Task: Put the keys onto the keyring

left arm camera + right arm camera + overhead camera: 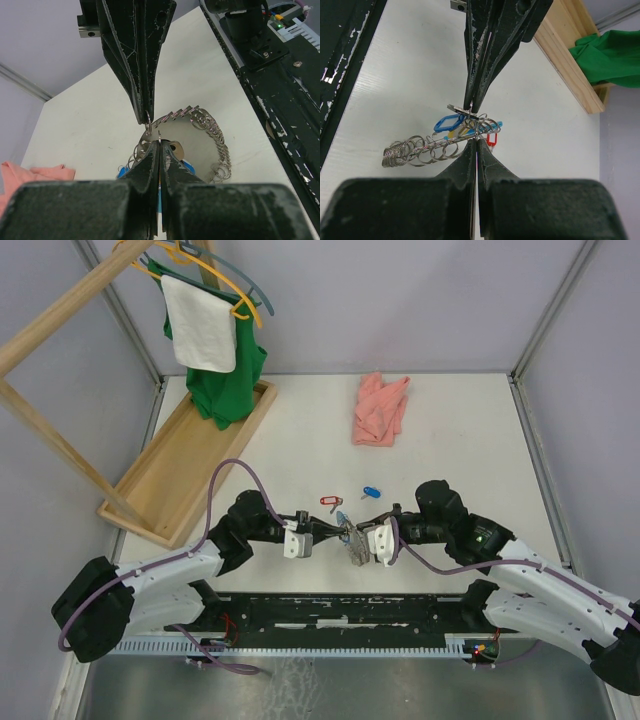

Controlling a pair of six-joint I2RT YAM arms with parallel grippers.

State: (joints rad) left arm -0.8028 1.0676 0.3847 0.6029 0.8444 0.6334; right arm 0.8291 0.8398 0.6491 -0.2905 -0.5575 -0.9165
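The keyring hangs low over the 6 o'clock part of the worktop, strung between the two arms and just short of their base rail. In the left wrist view it is a loop of many small silver rings linked one after another. In the right wrist view a blue tag and a sliver of yellow are bunched up against it.

The left pincer comes in from 9 o'clock with its fingers pressed together on a thin silver piece at the loop's edge. The right pincer comes in from 3 o'clock, also closed, nipping one small ring of the same loop. The two sets of tips nearly meet over it.

Two loose keys lie on the worktop near the ring. The red-tagged key is at 11 o'clock from it and the blue-tagged key at 1 o'clock, the two apart from each other.

Well beyond them, toward 12 o'clock, a pink cloth lies crumpled. At 10 o'clock a long wooden tray sits at a slant. A green garment and a white towel hang above its far end from hangers on a wooden rack.
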